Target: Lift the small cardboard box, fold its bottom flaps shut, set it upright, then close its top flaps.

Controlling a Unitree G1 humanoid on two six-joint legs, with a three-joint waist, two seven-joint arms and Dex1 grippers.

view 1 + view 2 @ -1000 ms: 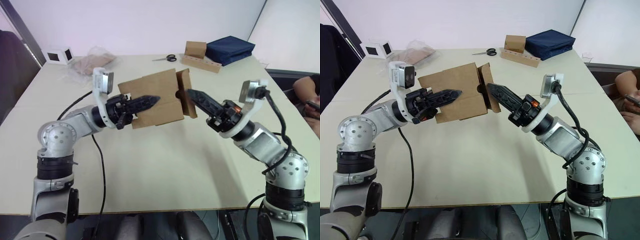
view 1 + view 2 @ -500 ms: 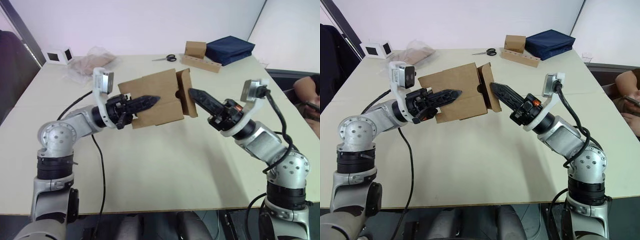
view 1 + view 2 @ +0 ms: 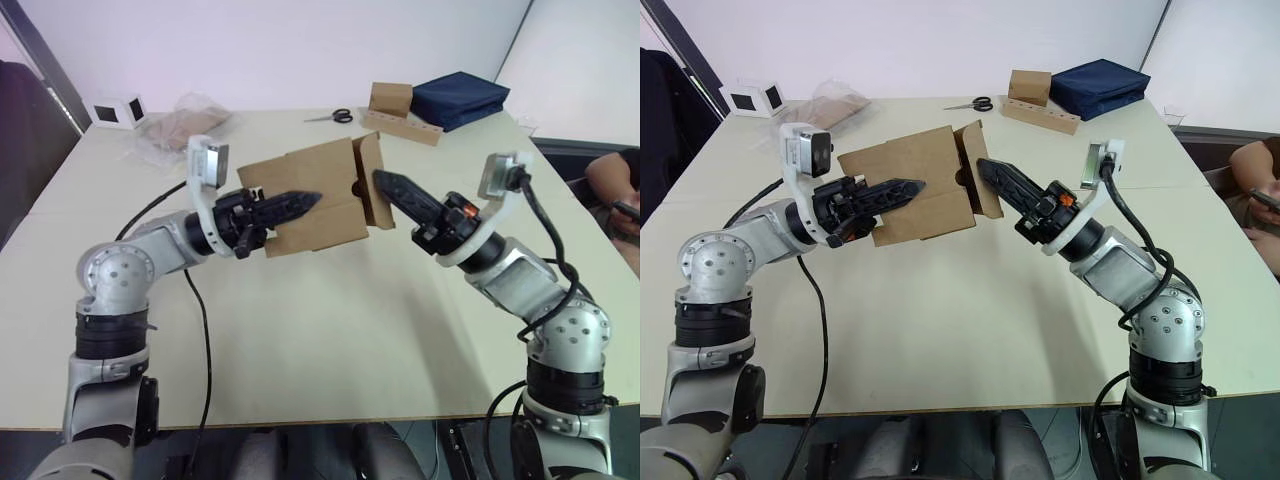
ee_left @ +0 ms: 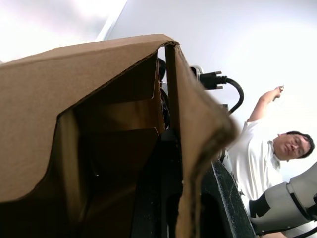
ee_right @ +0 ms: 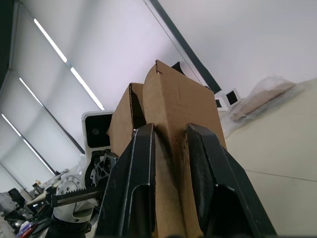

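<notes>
The small cardboard box (image 3: pixel 300 165) hangs on its side above the table (image 3: pixel 300 330), plain brown, one end flap (image 3: pixel 372 200) angled out toward my right. My left gripper (image 3: pixel 305 198) is shut on the box's near wall, with one finger (image 4: pixel 158 198) inside the box and the other outside. My right gripper (image 3: pixel 382 180) reaches in from the right, its tips at that end flap. In the right wrist view its fingers (image 5: pixel 141 163) stand slightly apart, and the flap's edge (image 5: pixel 171 99) rises between them.
At the table's far edge lie a brown box (image 3: pixel 392 98) on a holed strip, a dark blue folded bag (image 3: pixel 460 98), scissors (image 3: pixel 332 117), a clear plastic bag (image 3: pixel 185 122) and a small white box (image 3: pixel 118 111). A person (image 3: pixel 615 190) sits at the right.
My right gripper has edged in against the end flap, staying level. The box and my left gripper have stayed put.
</notes>
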